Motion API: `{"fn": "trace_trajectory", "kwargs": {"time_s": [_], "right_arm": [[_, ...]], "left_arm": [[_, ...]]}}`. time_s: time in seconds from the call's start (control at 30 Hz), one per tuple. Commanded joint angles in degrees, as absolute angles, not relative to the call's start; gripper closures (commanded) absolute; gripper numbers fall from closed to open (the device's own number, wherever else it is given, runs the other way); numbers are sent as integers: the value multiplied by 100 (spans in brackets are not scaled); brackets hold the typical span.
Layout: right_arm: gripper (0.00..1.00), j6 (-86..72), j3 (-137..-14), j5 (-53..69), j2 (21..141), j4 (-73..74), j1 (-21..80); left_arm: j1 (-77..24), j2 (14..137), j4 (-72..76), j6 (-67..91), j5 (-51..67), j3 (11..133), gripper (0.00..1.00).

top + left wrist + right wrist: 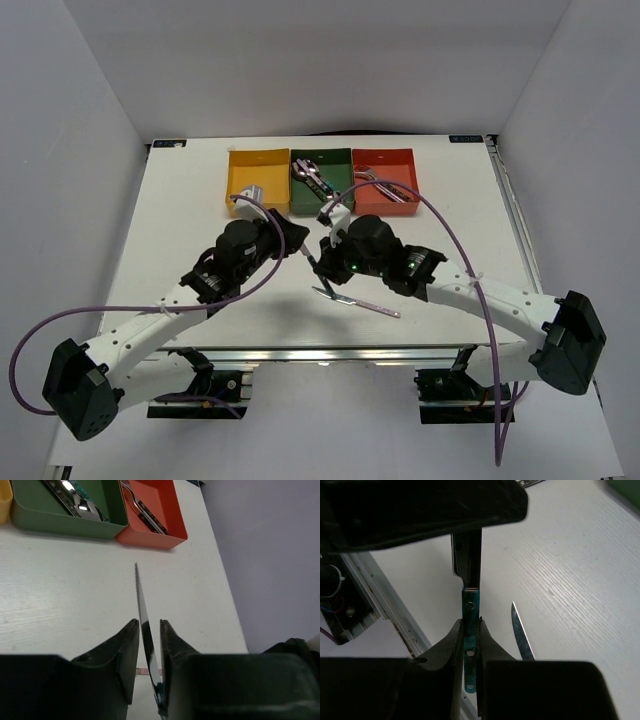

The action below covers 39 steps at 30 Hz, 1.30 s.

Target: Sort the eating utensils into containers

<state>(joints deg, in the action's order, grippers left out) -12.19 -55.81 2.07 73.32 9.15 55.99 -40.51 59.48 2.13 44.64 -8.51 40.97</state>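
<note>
1. White tabletop (180, 250) carries a yellow-orange square bin (258, 154), a dark green bin (335, 153) and a red-orange bin (395, 153) along its far edge.
2. We see the left gripper (149, 626) flanking a teal-handled steel knife (141, 600) at its blade; we cannot tell whether it clamps.
3. Right gripper (470, 627) pinches that knife's handle, above the table's middle.

bins (305, 208) ahead, loose knife (357, 301) lying underneath

- The teal-handled knife (470, 605) is held clear of the table on the near side of the green bin (342, 168). My right gripper (470, 625) pinches its handle, and its blade stands between the parted fingers of my left gripper (149, 625).
- The pink-handled knife (355, 300) lies flat on the table, farther from the green bin.
- The green bin holds spoons (308, 172). The yellow bin (268, 165) sits to its left and the red bin (397, 165), with forks (388, 190), to its right.
</note>
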Motion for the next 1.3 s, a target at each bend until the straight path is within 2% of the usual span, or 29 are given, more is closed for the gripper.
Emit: {"fn": "trace_trajectory", "kwargs": {"time_s": [0.0,0.03,0.07,0.1,0.17,0.2,0.23,0.4,0.43,0.6,0.9,1.1,1.17,1.2,1.27], "right_arm": [[100,-1371,-5976,220,7470,598,5722],[100,-1380,-5985,211,7497,580,5722],[100,-1389,-5985,159,7523,554,5722],[100,-1406,-5985,150,7558,528,5713],[97,-1459,-5950,36,7559,413,5713],[84,-1502,-5924,-139,7515,396,5695],[13,-1581,-5898,-410,7471,369,5687],[11,-1889,-5355,-984,6761,483,5213],[11,-1924,-5248,-984,6620,483,5116],[11,-1899,-4800,-1028,5917,684,4817],[11,-1863,-4158,-1160,5055,940,4781],[11,-1732,-3990,-1266,4948,1028,4772],[11,-1522,-3999,-1239,5053,1142,4772],[11,-1434,-4069,-1239,5219,1264,4772],[11,-1249,-4148,-1248,5413,1441,4764]], "left_arm": [[-4043,5968,159,4368,-975,4263,69],[-4043,5985,132,4359,-984,4263,87],[-4043,5994,36,4333,-1028,4289,96],[-4034,6012,-43,4298,-1063,4376,100],[-4008,6143,-481,4158,-1282,4534,100],[-3921,6178,-570,4105,-1335,4674,100],[-3833,6240,-658,4017,-1353,4728,100],[-2229,6784,-1238,3754,-601,5500,100],[-2032,6968,-1300,3675,-493,5963,100],[-1074,8468,-1257,3656,209,7328,100],[-607,10897,-1187,3577,123,9964,100],[-580,12031,-1160,3682,360,10766,100],[-580,12198,-1099,3788,360,10776,93],[-580,12199,-1003,3849,465,10706,78],[-580,12121,-679,3981,562,10407,70]]}}
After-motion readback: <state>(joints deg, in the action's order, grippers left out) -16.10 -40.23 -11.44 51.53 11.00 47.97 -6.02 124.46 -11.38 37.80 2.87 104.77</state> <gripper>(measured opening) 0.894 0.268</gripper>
